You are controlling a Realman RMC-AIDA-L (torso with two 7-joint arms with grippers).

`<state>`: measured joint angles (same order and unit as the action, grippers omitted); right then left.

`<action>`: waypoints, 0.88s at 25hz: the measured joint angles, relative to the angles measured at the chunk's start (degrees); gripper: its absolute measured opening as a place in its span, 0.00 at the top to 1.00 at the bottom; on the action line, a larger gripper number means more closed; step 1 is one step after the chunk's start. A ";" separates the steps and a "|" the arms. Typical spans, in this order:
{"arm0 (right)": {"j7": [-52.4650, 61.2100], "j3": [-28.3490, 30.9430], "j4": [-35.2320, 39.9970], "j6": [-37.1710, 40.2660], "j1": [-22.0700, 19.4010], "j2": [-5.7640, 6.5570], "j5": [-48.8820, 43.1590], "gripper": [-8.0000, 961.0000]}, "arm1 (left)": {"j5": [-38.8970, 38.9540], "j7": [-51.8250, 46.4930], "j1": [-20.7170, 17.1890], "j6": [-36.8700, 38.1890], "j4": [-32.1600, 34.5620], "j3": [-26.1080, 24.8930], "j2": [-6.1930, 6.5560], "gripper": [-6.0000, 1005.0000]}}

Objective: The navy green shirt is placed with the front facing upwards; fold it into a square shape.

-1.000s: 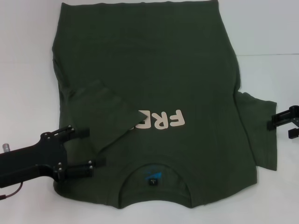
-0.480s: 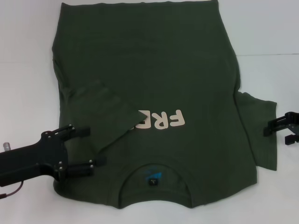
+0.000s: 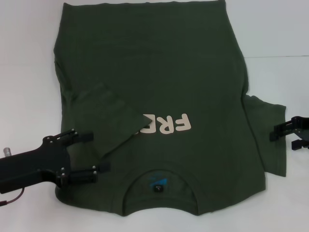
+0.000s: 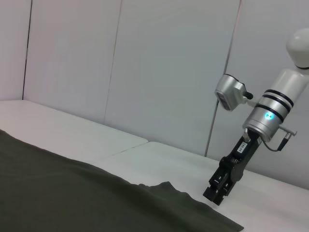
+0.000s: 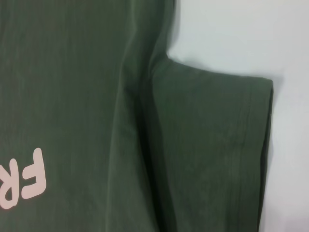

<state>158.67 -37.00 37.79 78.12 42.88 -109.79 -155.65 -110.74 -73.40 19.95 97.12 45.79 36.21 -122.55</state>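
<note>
White flat table (image 3: pixel 29 92) carries 1 dark olive-green cotton T-shirt (image 3: pixel 154 72), spread flat between left gripper (image 3: pixel 94 153) and right gripper (image 3: pixel 279 132), front up.

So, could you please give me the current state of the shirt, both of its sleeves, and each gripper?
Dark olive-green cotton T-shirt: flat on the white table, print up, collar nearest the robot.
Sleeve on the robot's left: folded in over the chest, covering part of the print.
Sleeve on the robot's right: spread out flat, unfolded.
Left gripper: open, over the shirt's left shoulder.
Right gripper: open, at the right sleeve's edge.
</note>
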 joint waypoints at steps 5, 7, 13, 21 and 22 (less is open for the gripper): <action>-0.11 0.00 -0.46 -0.56 0.02 -0.09 0.02 0.19 | 0.00 0.04 0.00 -0.01 0.00 0.00 -0.04 0.07; -0.17 0.00 -0.70 -0.86 0.08 -0.10 0.03 0.19 | 0.00 0.09 0.00 -0.03 0.00 0.00 -0.08 0.07; -0.19 -0.07 -0.86 -1.25 0.10 -0.30 0.02 0.19 | 0.00 0.11 0.06 -0.08 0.00 0.00 -0.12 0.07; -0.38 -0.09 -0.95 -1.81 0.10 -0.66 0.00 0.19 | 0.00 0.11 0.10 -0.14 0.00 0.00 -0.07 0.07; -0.38 -0.09 -1.06 -1.87 0.10 -0.68 0.00 0.19 | 0.00 0.11 0.13 -0.15 -0.01 0.00 -0.08 0.07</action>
<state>158.29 -37.09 36.72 76.24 42.98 -110.47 -155.65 -110.74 -73.29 20.08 96.96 45.79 36.21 -122.64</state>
